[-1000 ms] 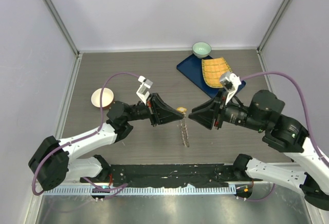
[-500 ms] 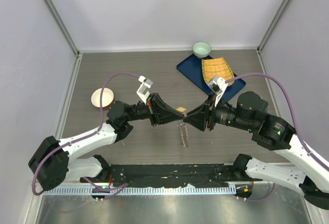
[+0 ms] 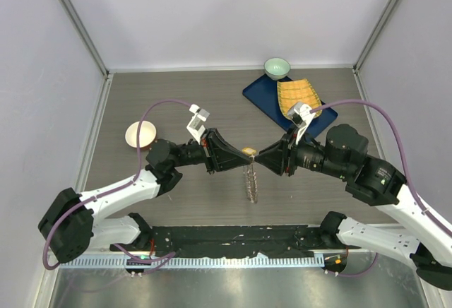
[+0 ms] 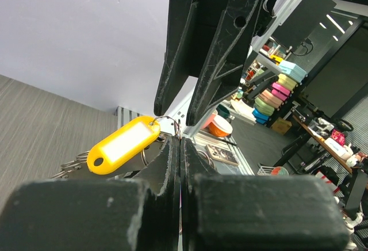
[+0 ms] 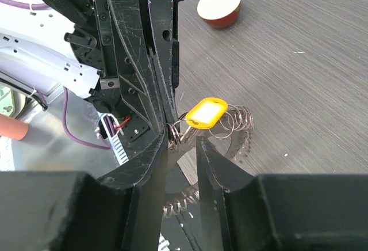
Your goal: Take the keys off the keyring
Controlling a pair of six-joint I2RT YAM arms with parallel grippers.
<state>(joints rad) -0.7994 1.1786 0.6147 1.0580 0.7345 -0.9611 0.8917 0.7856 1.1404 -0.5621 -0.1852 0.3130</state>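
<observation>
The keyring point(image 3: 253, 181) hangs edge-on from my left gripper point(image 3: 244, 154), its keys point(image 5: 244, 147) forming a jagged fringe below a yellow tag point(image 5: 207, 111). In the left wrist view that gripper point(image 4: 180, 141) is shut on the thin ring wire, with the yellow tag point(image 4: 123, 143) just to its left. My right gripper point(image 3: 260, 158) meets it tip to tip. In the right wrist view the right gripper point(image 5: 183, 146) is open. A cluster of small wire rings point(image 5: 175, 131) sits between its fingers, against the left finger.
A white bowl point(image 3: 140, 135) stands left of the left arm. A small green bowl point(image 3: 277, 67) and a blue tray point(image 3: 263, 98) holding a yellow ribbed piece point(image 3: 296, 96) are at the back right. A black rail point(image 3: 233, 237) runs along the near edge.
My right gripper has moved left until its tips reach the left gripper's tips and the ring, and its jaws have narrowed a little. The left arm has stayed put.
</observation>
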